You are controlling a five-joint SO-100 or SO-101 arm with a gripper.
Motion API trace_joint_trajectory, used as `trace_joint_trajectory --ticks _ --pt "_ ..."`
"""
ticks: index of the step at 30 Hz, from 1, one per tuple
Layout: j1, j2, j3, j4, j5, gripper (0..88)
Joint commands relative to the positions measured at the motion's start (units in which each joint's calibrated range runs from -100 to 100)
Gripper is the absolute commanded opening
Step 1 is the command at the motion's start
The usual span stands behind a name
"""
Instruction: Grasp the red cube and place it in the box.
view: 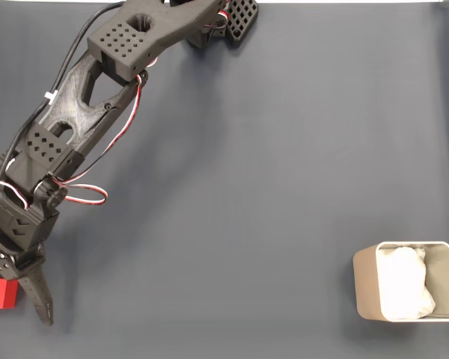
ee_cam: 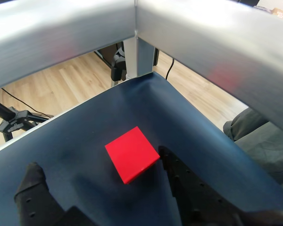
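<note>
The red cube (view: 0,293) lies on the dark cloth at the far left edge of the fixed view, near the bottom. My gripper (view: 15,313) hangs over it, one black finger (view: 39,295) just right of the cube. In the wrist view the red cube (ee_cam: 132,154) sits between the spread fingers of my open gripper (ee_cam: 97,158), close to the right finger (ee_cam: 177,176) and apart from the left one (ee_cam: 32,176). The beige box (view: 365,288) with a white lining stands at the lower right, far from the gripper.
The dark blue cloth (view: 247,187) covers the table. Aluminium frame bars (ee_cam: 141,52) meet at the table corner just beyond the cube, with a wooden floor behind. The arm with red and white wires (view: 97,82) crosses the upper left.
</note>
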State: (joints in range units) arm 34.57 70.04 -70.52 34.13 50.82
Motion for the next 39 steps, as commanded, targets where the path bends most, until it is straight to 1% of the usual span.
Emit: trace_joint_trajectory --ticks 1,8,18,39 --pt "0.4 -0.6 -2.9 -1.3 0.3 52.7" --pt "0.1 -0.5 -2.5 -1.0 -0.1 52.7" --pt "-1.1 -4.9 2.5 -0.8 -1.6 52.7" --pt "-3.0 -7.4 2.5 -0.7 -2.6 52.8"
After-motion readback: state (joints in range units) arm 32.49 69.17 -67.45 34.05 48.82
